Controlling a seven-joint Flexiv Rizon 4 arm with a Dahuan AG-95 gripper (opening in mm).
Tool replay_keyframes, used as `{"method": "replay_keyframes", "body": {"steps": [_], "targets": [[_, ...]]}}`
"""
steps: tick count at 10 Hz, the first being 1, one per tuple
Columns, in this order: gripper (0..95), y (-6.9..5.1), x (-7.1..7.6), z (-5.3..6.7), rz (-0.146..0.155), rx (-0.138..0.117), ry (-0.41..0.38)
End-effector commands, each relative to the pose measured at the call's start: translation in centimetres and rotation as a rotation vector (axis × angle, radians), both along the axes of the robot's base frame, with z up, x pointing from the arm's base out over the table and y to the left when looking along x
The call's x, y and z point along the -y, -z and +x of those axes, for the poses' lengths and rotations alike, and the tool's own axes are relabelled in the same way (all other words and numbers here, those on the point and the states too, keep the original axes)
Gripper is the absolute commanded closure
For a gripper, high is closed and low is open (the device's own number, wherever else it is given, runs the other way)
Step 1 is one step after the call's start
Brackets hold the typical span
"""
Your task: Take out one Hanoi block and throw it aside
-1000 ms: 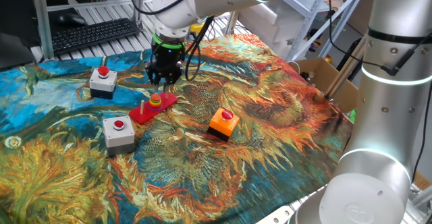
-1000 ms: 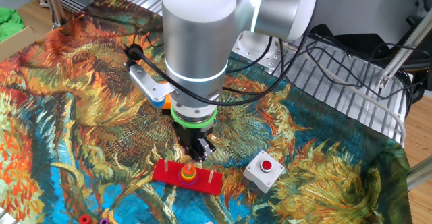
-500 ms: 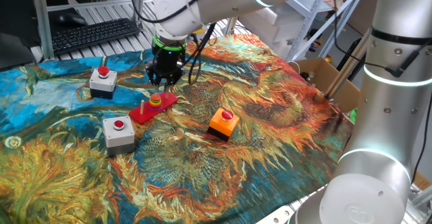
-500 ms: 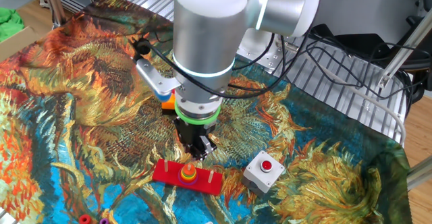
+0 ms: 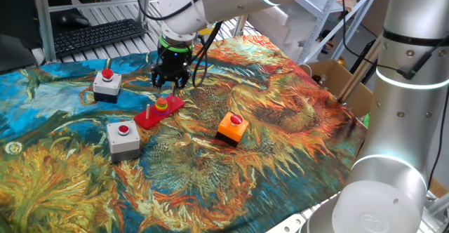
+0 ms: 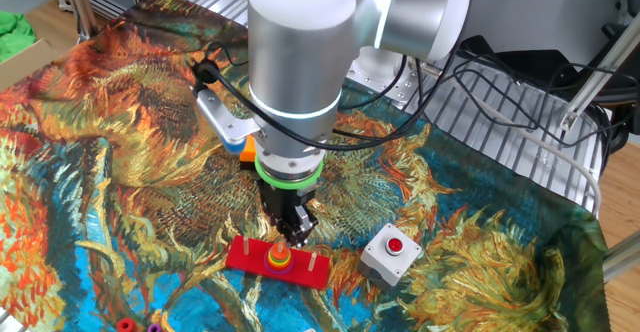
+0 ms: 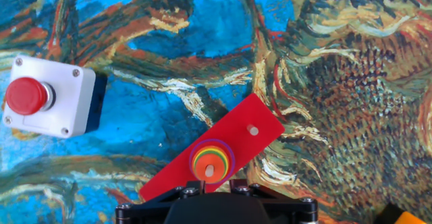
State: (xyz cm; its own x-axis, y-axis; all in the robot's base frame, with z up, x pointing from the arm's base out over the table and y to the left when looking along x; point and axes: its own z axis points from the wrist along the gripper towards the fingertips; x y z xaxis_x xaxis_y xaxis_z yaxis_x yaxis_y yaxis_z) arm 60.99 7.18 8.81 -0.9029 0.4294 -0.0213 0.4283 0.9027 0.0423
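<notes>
Claw [image 5: 170, 83] hangs above the red Hanoi base [image 5: 159, 111], over its far end in one fixed view, at about the same height and place as half a second ago; in the other fixed view the arm has swung slightly back toward the position it had a second ago, claw [image 6: 290, 234] just above the ring stack [image 6: 279, 259]; no contact with the stack visible; fingertips not resolved in any view, so cannot tell how far open the claw is, and nothing seen held in it; hand view shows only the black claw housing at the bottom edge, directly below the stack; ring stack [image 7: 211, 161] sits on the middle peg of the base [image 7: 223, 150], purple ring at the bottom, orange on top, peg tip showing; one bare peg toward the upper right; base lies diagonally on the painted cloth on the tabletop [image 5: 295, 135], unmoved; grey button box [image 7: 48, 96] near its left; orange button box [image 5: 231, 128] well apart to the right, also unmoved.
</notes>
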Motion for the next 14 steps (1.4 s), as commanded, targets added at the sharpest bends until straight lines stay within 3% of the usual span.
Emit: {"method": "replay_keyframes", "body": {"steps": [1,3,12,13,14], "targets": [[57.0,0.4,-0.2,0.7,0.008,-0.006,0.004],[57.0,1.1,-0.3,1.4,0.005,-0.009,0.011],[57.0,2.7,-0.2,1.6,0.003,-0.007,0.019],[38.0,2.8,-0.2,1.6,0.003,-0.007,0.019],[38.0,3.0,-0.2,1.5,0.003,-0.006,0.019]]}}
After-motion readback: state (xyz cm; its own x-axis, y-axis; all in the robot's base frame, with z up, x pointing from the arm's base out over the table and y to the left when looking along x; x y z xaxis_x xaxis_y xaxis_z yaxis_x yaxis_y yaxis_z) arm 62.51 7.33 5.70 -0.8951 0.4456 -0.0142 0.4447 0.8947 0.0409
